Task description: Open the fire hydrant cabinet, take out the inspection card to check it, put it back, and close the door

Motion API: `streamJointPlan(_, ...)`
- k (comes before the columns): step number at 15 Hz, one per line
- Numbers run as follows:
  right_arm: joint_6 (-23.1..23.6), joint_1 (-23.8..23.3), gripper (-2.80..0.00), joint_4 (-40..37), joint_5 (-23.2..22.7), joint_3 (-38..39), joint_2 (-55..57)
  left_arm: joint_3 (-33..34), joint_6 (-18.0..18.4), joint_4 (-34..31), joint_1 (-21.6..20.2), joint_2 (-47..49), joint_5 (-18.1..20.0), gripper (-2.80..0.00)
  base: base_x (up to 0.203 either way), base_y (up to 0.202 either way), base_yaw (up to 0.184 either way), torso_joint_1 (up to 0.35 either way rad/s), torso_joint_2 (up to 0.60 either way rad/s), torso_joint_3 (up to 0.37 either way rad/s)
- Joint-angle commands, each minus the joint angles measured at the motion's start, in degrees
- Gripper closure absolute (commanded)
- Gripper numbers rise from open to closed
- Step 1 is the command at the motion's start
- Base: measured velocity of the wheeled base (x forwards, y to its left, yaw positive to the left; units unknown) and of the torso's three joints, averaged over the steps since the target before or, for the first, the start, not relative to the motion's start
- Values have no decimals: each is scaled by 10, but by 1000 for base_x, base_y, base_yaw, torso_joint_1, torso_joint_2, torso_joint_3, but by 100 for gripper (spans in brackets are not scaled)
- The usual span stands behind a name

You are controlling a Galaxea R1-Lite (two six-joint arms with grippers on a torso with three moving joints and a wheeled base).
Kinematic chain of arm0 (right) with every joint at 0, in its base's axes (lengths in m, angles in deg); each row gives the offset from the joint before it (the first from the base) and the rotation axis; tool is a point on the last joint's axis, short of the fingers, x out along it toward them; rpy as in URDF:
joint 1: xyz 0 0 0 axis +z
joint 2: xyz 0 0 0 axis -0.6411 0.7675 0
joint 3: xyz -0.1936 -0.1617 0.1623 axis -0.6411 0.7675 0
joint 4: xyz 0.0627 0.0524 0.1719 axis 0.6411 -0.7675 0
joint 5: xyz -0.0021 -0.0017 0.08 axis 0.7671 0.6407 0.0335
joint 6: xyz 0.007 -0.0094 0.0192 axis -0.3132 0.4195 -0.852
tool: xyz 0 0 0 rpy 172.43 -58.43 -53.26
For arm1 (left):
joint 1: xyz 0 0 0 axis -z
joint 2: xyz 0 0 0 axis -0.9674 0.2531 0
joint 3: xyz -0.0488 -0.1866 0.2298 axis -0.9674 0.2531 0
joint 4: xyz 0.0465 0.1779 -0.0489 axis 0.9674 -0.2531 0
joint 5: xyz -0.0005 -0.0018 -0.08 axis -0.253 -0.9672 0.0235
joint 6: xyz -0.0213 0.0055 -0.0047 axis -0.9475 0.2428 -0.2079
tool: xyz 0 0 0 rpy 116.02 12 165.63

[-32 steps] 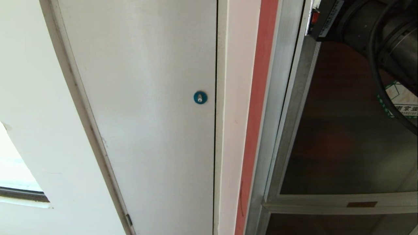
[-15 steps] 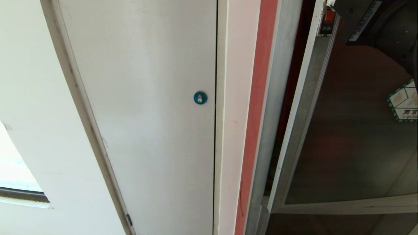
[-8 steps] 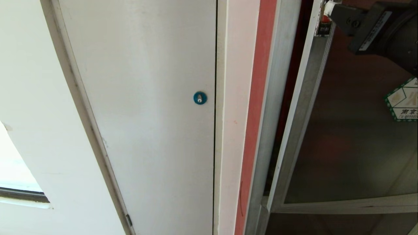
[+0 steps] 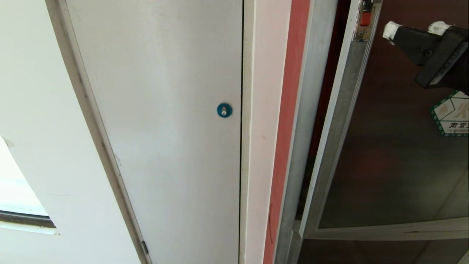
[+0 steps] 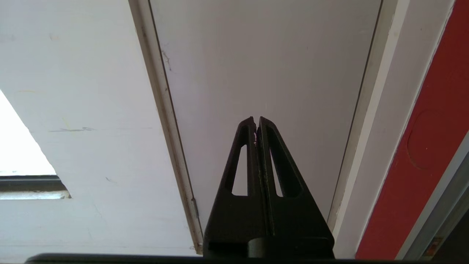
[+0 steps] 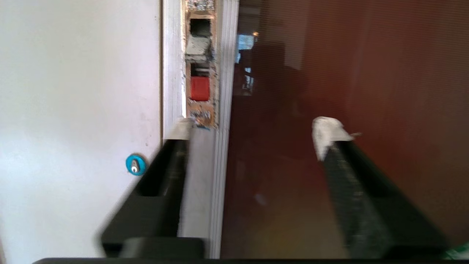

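The big dark glass door with a silver metal frame (image 4: 395,154) stands a little way open at 3 o'clock in the head view. The right gripper (image 4: 412,28), black with white-taped tips, sits at 2 o'clock in front of the glass, its jaws wide apart and holding nothing. The small metal latch with a red tab (image 4: 364,18) is just beside it, at its 9 o'clock. A green-edged six-sided sticker (image 4: 452,115) is at the gripper's 5 o'clock. The plain white door with a blue round lock (image 4: 224,110) fills the middle. The left gripper (image 5: 257,123) faces that white door, jaws pressed together.
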Motion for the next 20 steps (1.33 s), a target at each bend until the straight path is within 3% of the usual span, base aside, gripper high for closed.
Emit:
streamJointPlan(1, 1, 0, 0, 2, 2, 14, -26, 16, 0, 1, 0, 1, 0, 0, 0, 0, 0, 0, 0, 0)
streamJointPlan(6, -1, -5, 0, -13, 5, 60, -100, 16, 0, 1, 0, 1, 0, 0, 0, 0, 0, 0, 0, 0)
streamJointPlan(9, -3, -47, 0, -74, 5, 82, -189, 16, 0, 1, 0, 1, 0, 0, 0, 0, 0, 0, 0, 0)
streamJointPlan(12, -6, -128, 0, -161, 3, 93, -301, 16, 0, 1, 0, 1, 0, 0, 0, 0, 0, 0, 0, 0)
streamJointPlan(17, -10, -321, 0, -329, 4, 99, -467, 16, 0, 1, 0, 1, 0, 0, 0, 0, 0, 0, 0, 0)
streamJointPlan(20, -10, -366, 0, -418, -9, 104, -551, 16, 0, 1, 0, 1, 0, 0, 0, 0, 0, 0, 0, 0)
